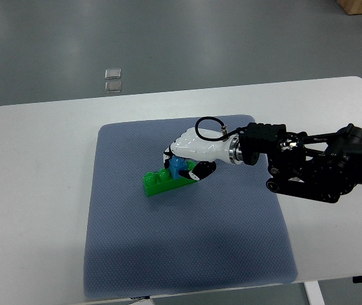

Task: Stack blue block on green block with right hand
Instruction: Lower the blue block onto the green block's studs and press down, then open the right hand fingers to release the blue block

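A green block [158, 183] with studs on top lies on the grey-blue mat [187, 254], near its upper middle. My right hand [182, 166], white with black fingertips, comes in from the right and sits over the green block's right end. Its fingers are curled around a small blue block [178, 166], which shows between them just above the green block. I cannot tell whether the blue block touches the green one. The left arm does not show.
The mat lies on a white table [34, 210]. Two small clear squares [113, 79] lie on the grey floor beyond the table's far edge. My black right forearm [314, 165] stretches across the table's right side.
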You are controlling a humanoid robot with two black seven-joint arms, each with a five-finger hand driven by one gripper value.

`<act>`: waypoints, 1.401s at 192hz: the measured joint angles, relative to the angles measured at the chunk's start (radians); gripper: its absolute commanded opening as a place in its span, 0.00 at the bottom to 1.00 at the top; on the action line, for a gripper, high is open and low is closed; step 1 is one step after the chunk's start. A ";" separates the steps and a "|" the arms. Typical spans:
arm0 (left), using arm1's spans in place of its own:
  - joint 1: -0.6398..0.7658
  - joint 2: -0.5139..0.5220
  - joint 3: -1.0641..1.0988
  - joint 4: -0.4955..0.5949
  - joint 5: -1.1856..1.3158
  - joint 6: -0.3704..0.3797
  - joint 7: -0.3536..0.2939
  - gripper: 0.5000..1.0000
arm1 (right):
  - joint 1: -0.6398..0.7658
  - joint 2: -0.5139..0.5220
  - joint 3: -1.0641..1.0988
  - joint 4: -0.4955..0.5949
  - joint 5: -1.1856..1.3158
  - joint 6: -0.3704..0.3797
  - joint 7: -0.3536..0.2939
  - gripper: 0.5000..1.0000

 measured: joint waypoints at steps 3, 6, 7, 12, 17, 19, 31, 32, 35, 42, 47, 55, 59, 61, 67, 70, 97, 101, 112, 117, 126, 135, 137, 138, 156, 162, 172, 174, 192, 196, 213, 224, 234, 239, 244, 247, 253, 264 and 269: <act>0.000 0.000 0.000 0.000 0.000 0.000 0.000 1.00 | 0.000 0.000 0.000 0.000 0.000 -0.001 0.000 0.07; 0.000 0.000 0.000 0.000 0.000 0.000 0.000 1.00 | 0.000 0.000 0.000 0.000 0.000 -0.001 0.000 0.07; 0.000 0.000 0.000 0.000 0.000 0.000 0.000 1.00 | 0.000 0.000 0.000 0.000 0.000 -0.001 0.000 0.07; 0.000 0.000 0.000 0.000 0.000 0.000 0.000 1.00 | 0.000 0.001 -0.001 0.000 0.000 -0.002 0.000 0.07; 0.000 0.000 0.000 0.000 0.000 0.000 0.000 1.00 | 0.000 0.001 -0.001 0.000 0.000 -0.002 0.000 0.07; 0.000 0.000 0.000 0.000 0.000 0.000 0.000 1.00 | 0.000 0.001 -0.001 0.000 0.000 -0.002 0.000 0.07; -0.001 0.000 0.000 0.000 0.000 0.000 0.000 1.00 | 0.000 0.001 -0.001 0.000 0.000 -0.002 0.000 0.07; 0.000 0.000 0.000 0.000 0.000 0.000 0.000 1.00 | 0.000 0.001 -0.001 0.000 0.000 -0.002 0.000 0.07; 0.000 0.000 0.000 0.000 0.000 0.000 0.000 1.00 | 0.000 0.001 -0.001 0.000 0.000 -0.003 0.000 0.07; 0.000 0.000 0.000 0.000 0.000 0.000 0.000 1.00 | 0.000 0.001 -0.001 0.000 0.000 -0.003 0.000 0.07; 0.000 0.000 0.000 0.000 0.000 0.000 0.000 1.00 | 0.000 0.001 -0.001 0.000 0.000 -0.003 0.000 0.07; 0.000 0.000 0.000 0.000 0.000 0.000 0.000 1.00 | 0.000 0.001 -0.001 0.000 0.000 -0.003 0.000 0.08; 0.000 0.000 0.000 0.000 0.000 0.000 0.000 1.00 | 0.000 0.001 -0.001 0.000 0.000 -0.003 0.000 0.08; 0.000 0.000 0.000 0.000 0.000 0.000 0.000 1.00 | 0.000 0.001 -0.001 0.000 0.000 -0.003 0.000 0.08; 0.000 0.000 0.000 0.000 0.000 0.000 0.000 1.00 | 0.000 0.001 -0.001 0.000 0.000 -0.003 0.000 0.09; 0.000 0.000 0.000 0.000 0.000 0.000 0.000 1.00 | 0.000 0.001 -0.002 0.000 0.000 -0.003 0.000 0.10; 0.000 0.000 0.000 0.000 0.000 0.000 0.000 1.00 | 0.002 0.001 -0.011 0.000 0.000 -0.003 0.000 0.21; 0.000 0.000 0.000 0.000 0.000 0.000 0.000 1.00 | 0.002 0.000 -0.012 0.000 0.000 -0.003 0.000 0.21; 0.000 0.000 0.000 0.000 0.000 0.000 0.000 1.00 | 0.002 -0.001 -0.013 0.000 0.000 -0.003 0.000 0.23; 0.000 0.000 0.000 0.000 0.000 0.000 0.000 1.00 | 0.003 -0.002 -0.013 0.000 0.000 -0.003 0.000 0.26; 0.000 0.000 0.000 0.000 0.000 0.000 0.000 1.00 | 0.003 -0.004 -0.013 0.000 0.000 -0.003 0.000 0.29; 0.000 0.000 0.000 0.000 0.000 0.000 0.000 1.00 | 0.003 -0.006 -0.013 0.000 0.001 -0.003 0.000 0.34; 0.000 0.000 0.000 0.000 0.000 0.000 0.000 1.00 | 0.004 -0.006 -0.013 0.000 0.001 -0.003 0.000 0.34; 0.000 0.000 0.000 0.000 0.000 0.000 0.000 1.00 | 0.004 -0.006 -0.013 0.000 0.002 -0.003 0.000 0.35; 0.000 0.000 0.000 0.000 0.000 0.000 0.000 1.00 | 0.005 -0.009 -0.013 0.001 0.003 -0.003 0.001 0.44; 0.000 0.000 0.000 0.000 0.000 0.000 0.000 1.00 | 0.005 -0.009 -0.013 0.001 0.003 -0.003 0.001 0.45; 0.000 0.000 0.000 0.000 0.000 0.000 0.000 1.00 | 0.005 -0.010 -0.013 0.002 0.004 -0.003 0.001 0.49; 0.000 0.000 0.000 0.000 0.000 0.000 0.000 1.00 | 0.005 -0.010 -0.013 0.003 0.004 -0.003 0.001 0.49; 0.000 0.000 0.000 0.000 0.000 0.000 0.000 1.00 | 0.005 -0.012 -0.013 0.004 0.007 -0.003 0.001 0.50; 0.000 0.000 0.000 0.000 0.000 0.000 0.000 1.00 | 0.005 -0.013 -0.013 0.004 0.008 -0.004 0.001 0.50; 0.000 0.000 0.000 0.000 0.000 0.000 0.000 1.00 | 0.006 -0.014 -0.013 0.005 0.010 -0.004 0.001 0.52; 0.000 0.000 0.000 0.000 0.000 0.000 0.000 1.00 | 0.006 -0.015 -0.012 0.006 0.011 -0.004 0.001 0.56; 0.000 0.000 0.000 0.000 0.000 0.000 0.000 1.00 | 0.006 -0.016 -0.011 0.007 0.012 -0.004 0.001 0.56; 0.000 0.000 0.000 0.000 0.000 0.000 0.000 1.00 | 0.006 -0.016 -0.011 0.007 0.013 -0.004 0.001 0.56; 0.000 0.000 0.000 0.000 0.000 0.000 0.000 1.00 | 0.006 -0.016 -0.010 0.007 0.013 -0.004 0.001 0.56; 0.000 0.000 0.000 0.000 0.000 0.000 0.000 1.00 | 0.007 -0.016 -0.010 0.007 0.013 -0.004 0.001 0.56; 0.000 0.000 0.000 0.000 0.000 0.000 0.000 1.00 | 0.007 -0.016 -0.010 0.007 0.013 -0.004 0.001 0.56; 0.000 0.000 0.000 0.000 0.000 0.000 0.000 1.00 | 0.007 -0.016 -0.010 0.007 0.013 -0.004 0.001 0.57; 0.000 0.000 0.000 0.000 0.000 0.000 0.000 1.00 | 0.007 -0.015 -0.010 0.007 0.013 -0.004 0.001 0.58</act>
